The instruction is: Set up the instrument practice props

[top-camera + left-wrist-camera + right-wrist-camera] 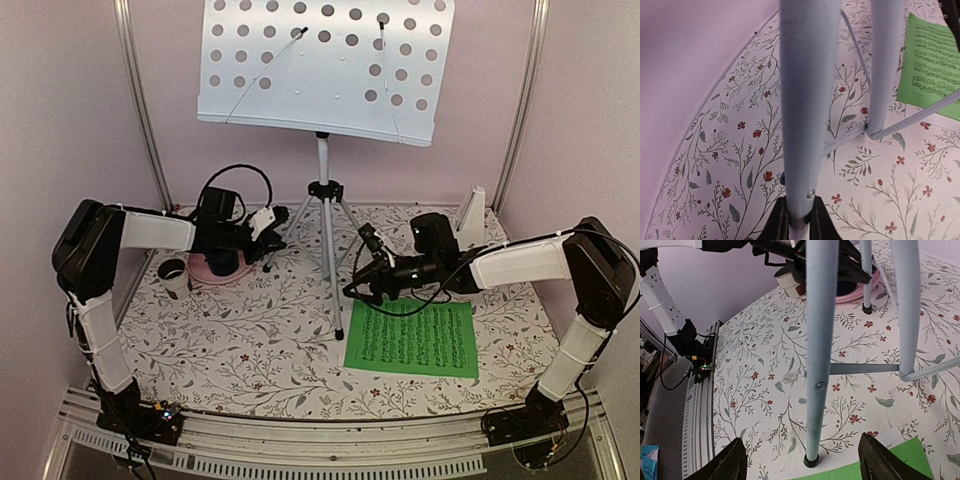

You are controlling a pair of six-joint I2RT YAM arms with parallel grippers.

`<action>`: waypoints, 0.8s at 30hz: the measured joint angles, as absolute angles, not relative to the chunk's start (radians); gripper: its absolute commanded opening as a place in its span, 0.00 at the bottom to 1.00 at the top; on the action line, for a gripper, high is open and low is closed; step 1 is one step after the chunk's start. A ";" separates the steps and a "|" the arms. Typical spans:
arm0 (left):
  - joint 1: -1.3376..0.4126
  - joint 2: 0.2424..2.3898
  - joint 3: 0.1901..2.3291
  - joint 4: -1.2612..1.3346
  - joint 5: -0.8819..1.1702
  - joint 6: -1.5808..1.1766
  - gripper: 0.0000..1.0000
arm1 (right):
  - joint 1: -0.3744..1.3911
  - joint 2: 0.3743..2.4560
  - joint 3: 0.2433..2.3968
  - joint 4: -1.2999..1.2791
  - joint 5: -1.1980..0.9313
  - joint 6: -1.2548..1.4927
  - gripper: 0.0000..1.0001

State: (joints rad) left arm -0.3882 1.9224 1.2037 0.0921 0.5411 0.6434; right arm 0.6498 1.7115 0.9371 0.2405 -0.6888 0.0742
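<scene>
The pale grey music stand has its hole-punched desk (325,65) raised on a tripod (328,240) at the middle back of the table. My left gripper (275,232) is shut on the tripod's left leg (800,125), with both fingers clamped on it low in the left wrist view (799,222). My right gripper (358,283) is wide open just right of the front leg (817,365), and its fingers (732,460) stand apart on either side of it. The green sheet (412,340) lies flat at the front right, with a white paper edge (885,437) beside it. The white metronome (472,215) stands at the back right.
A dark blue cup on a pink plate (205,270) and a small white cup (173,275) stand at the left. Pink walls and metal posts close in the back and sides. The table has a floral cover (250,350).
</scene>
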 measured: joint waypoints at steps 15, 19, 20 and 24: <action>-0.386 1.908 1.159 0.155 0.544 0.601 0.14 | 0.753 1.827 0.960 0.333 -0.686 0.151 0.61; -0.386 1.902 1.143 0.173 0.546 0.593 0.14 | 0.772 1.842 0.975 0.339 -0.675 0.165 0.61; -0.385 1.898 1.137 0.175 0.546 0.590 0.14 | 0.777 1.844 0.976 0.341 -0.671 0.165 0.61; -0.383 1.867 1.097 0.182 0.545 0.577 0.21 | 0.793 1.847 0.977 0.345 -0.667 0.169 0.61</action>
